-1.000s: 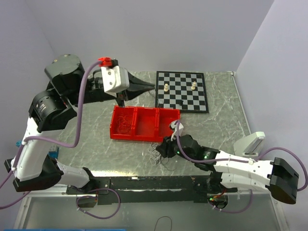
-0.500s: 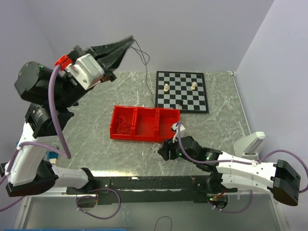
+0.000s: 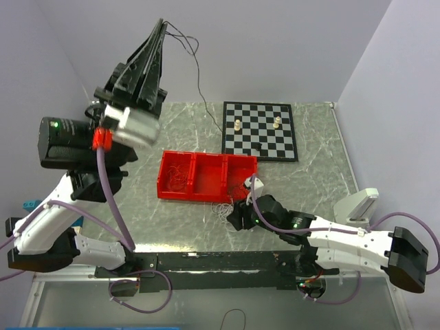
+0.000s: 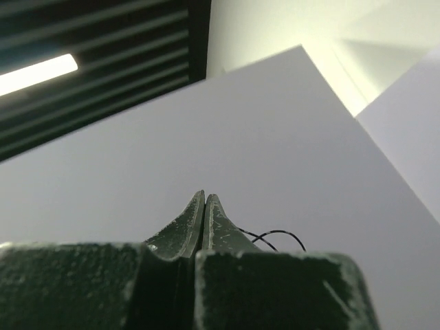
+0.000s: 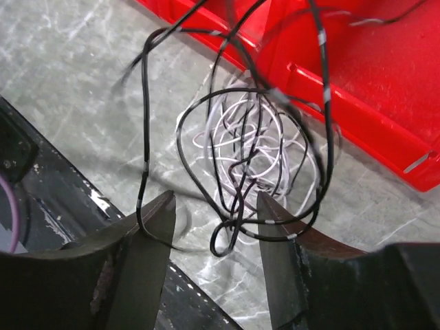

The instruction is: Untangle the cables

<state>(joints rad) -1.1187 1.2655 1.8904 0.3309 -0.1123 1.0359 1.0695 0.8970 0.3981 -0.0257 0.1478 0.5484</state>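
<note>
Left fingers (image 3: 146, 58) raised, black cable (image 4: 278, 232), red tray (image 3: 196, 194)

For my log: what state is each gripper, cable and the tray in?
Left gripper: held high, jaws shut on black cable.
Right gripper: low, jaws open.
Black cable: one part lifted, rest tangled.
White cable: in a heap on the table.
Red tray: holds red wire.

Red tray (image 3: 194, 173), black cable (image 5: 145, 137), white cable (image 5: 230, 125), black-and-white checkered board (image 3: 260, 130).
</note>
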